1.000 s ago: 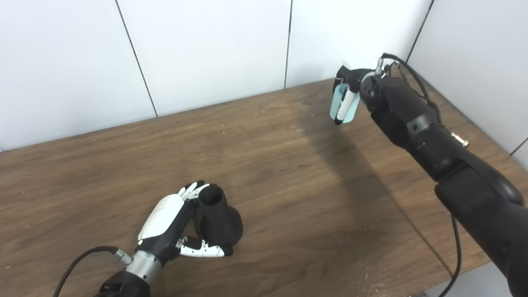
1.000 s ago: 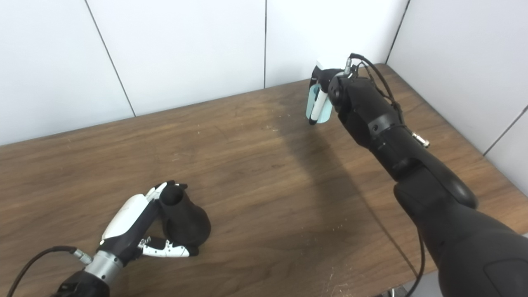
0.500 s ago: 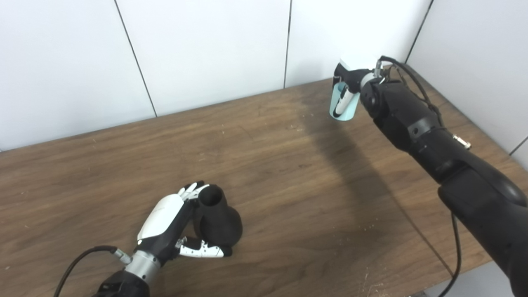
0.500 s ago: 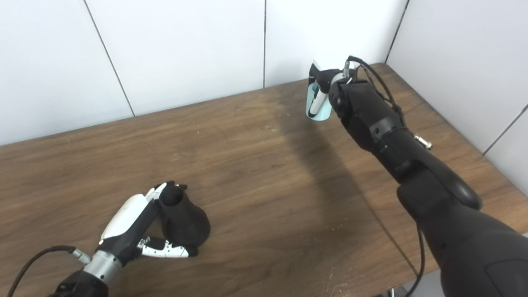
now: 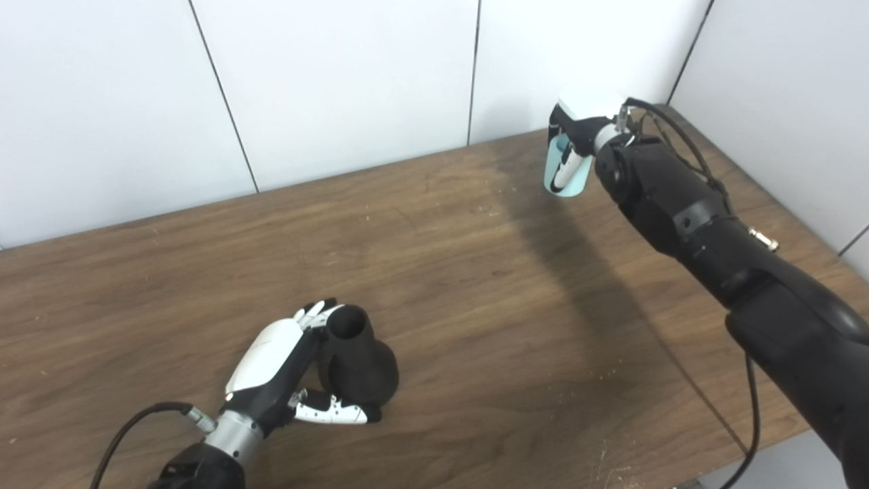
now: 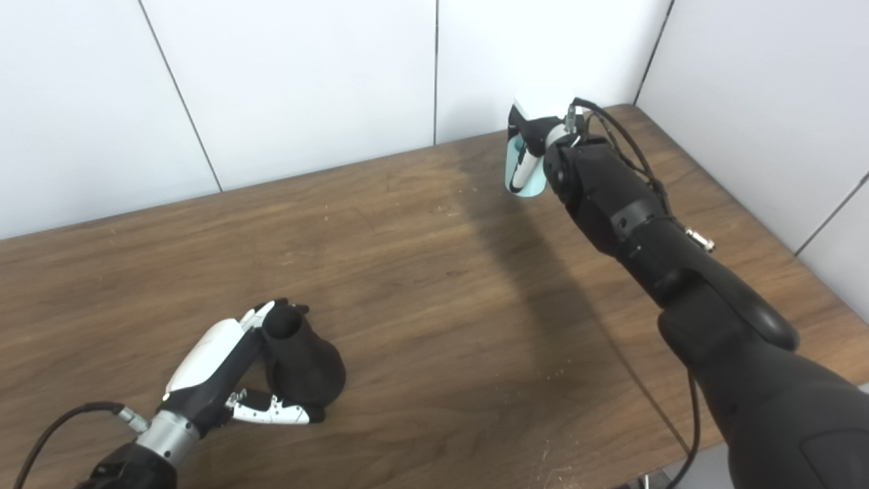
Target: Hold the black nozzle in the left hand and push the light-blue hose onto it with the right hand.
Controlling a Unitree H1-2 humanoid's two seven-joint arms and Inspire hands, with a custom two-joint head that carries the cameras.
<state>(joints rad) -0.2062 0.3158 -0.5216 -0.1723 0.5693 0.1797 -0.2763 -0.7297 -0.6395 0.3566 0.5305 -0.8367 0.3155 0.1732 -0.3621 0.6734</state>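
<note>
Lower left: left hand (image 5: 285,370) wrapped round the black nozzle (image 5: 356,363) on the table (image 5: 475,285). Upper right: right hand (image 5: 574,146) gripping the light-blue hose (image 5: 562,178) mid-body. Looks light, probably squishy, so go easy on the squeeze.

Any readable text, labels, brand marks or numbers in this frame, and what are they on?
None can be read. The black nozzle, the light-blue hose, both hands (left hand, right hand), the table and the wall panels show no print, stickers or signs in either view.
</note>
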